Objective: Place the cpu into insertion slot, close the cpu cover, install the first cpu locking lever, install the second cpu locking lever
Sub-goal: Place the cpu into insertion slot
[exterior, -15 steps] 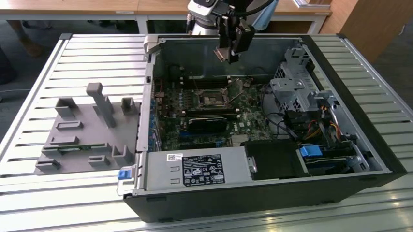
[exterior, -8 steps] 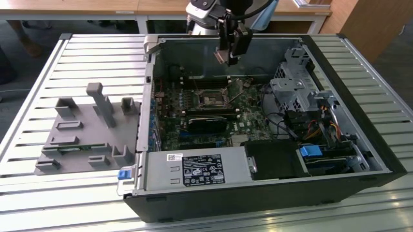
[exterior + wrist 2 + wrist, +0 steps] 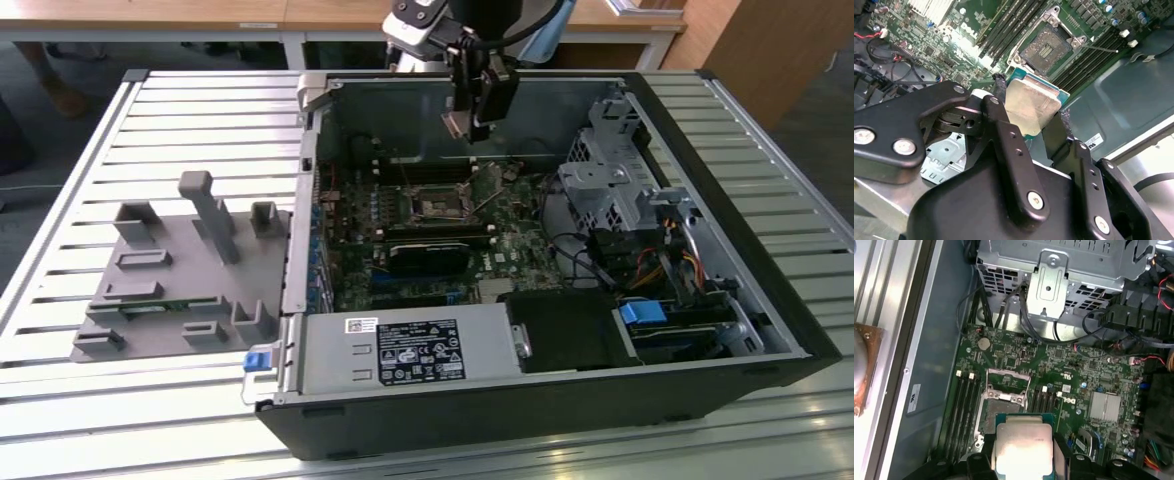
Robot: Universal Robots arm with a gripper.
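Silver-grey cpu (image 3: 1030, 111) in the hand's (image 3: 1030, 104) grip, above the empty insertion slot (image 3: 1046, 46) inside the open case (image 3: 534, 412).

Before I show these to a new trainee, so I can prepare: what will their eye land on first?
The silver cpu clamped in the gripper, hanging above the insertion slot on the green board. Then the open computer case on the slatted table.

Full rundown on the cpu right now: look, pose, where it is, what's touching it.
The cpu is a flat square chip: dull silver-grey metal lid on a thin green board showing round its edges. It is clamped in the gripper, black jaws pressing two opposite edges, nothing else touching it. It hangs clear above the motherboard, near the insertion slot but not seated in it.
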